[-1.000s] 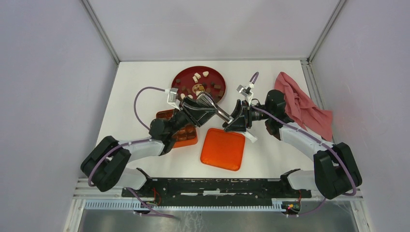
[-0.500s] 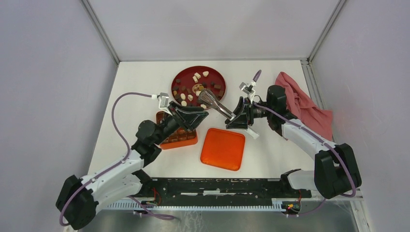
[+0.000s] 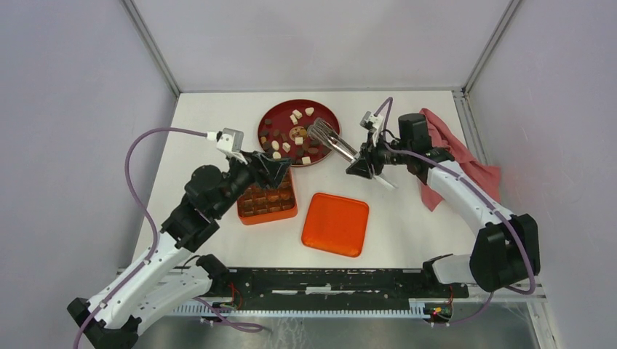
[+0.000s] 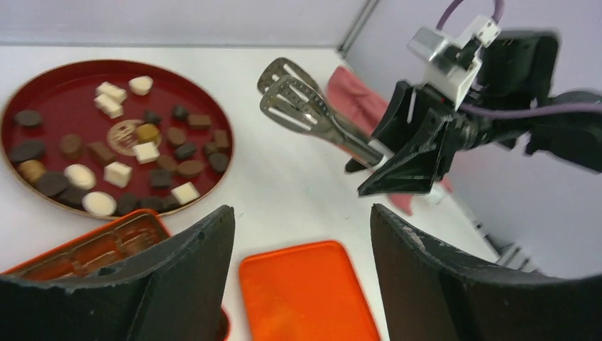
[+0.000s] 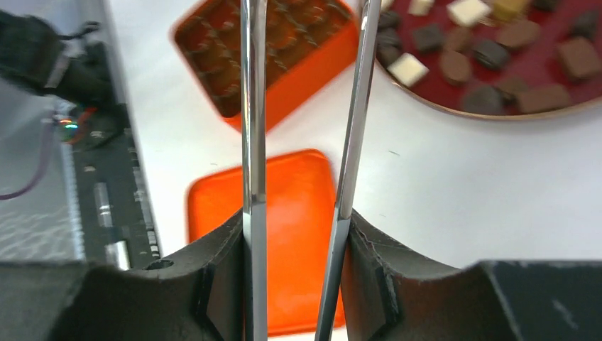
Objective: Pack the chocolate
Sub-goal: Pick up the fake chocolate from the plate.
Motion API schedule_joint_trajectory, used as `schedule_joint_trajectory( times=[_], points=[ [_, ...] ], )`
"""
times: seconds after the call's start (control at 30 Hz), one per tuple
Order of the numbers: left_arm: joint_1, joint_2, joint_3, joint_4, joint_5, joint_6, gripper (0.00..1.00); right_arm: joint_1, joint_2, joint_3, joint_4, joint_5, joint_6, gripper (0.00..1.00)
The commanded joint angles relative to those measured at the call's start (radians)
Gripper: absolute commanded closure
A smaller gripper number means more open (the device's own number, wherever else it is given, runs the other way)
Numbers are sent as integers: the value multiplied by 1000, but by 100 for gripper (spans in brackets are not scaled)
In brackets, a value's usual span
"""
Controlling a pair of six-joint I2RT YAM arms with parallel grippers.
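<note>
White tabletop (image 3: 211, 123) between grey walls carries a red plate (image 3: 320, 107) at its far middle, and on that plate the chocolate (image 3: 291, 136) lies loose, dark and cream pieces scattered. The right gripper (image 3: 361, 166) is clamped on the handles of metal tongs (image 3: 331, 139). Their long axis runs from the gripper up and leftward to the plate, so the chocolate lies just beyond the blades, on the side away from the right arm. That arm is the nearer one by way of its tool. The left gripper (image 3: 275, 173) hangs with jaws apart and empty over the far edge of the orange box (image 3: 268, 203), with the orange lid (image 3: 335, 224) just beside it. From above, the blades seem to overlap the plate's right rim. The left wrist view shows them raised, beside that rim, with nothing between them. The right wrist view shows only the two tong arms pressed between the fingers (image 5: 227, 284), with a gap between the arms.
</note>
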Motion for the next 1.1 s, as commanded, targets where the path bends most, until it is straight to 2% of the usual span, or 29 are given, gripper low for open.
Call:
schedule_joint_trajectory(
  times=[0.0,0.17,0.27,0.43,0.87,1.07],
  points=[
    [-1,88,148,-244,-90,195,24,12,71,147,-172,276,-197,53],
    [0,139,157,-283,-157,291,24,47,211,343,-305,440,-275,53],
    [1,127,100,-241,-201,316,24,63,298,440,-362,527,-305,53],
    [11,96,92,-282,-222,348,24,87,435,576,-427,615,-327,53],
    [12,52,67,-331,-259,389,24,108,673,780,-559,689,-363,56],
    [15,54,68,-334,-247,390,25,109,705,765,-566,666,-367,57]
  ],
)
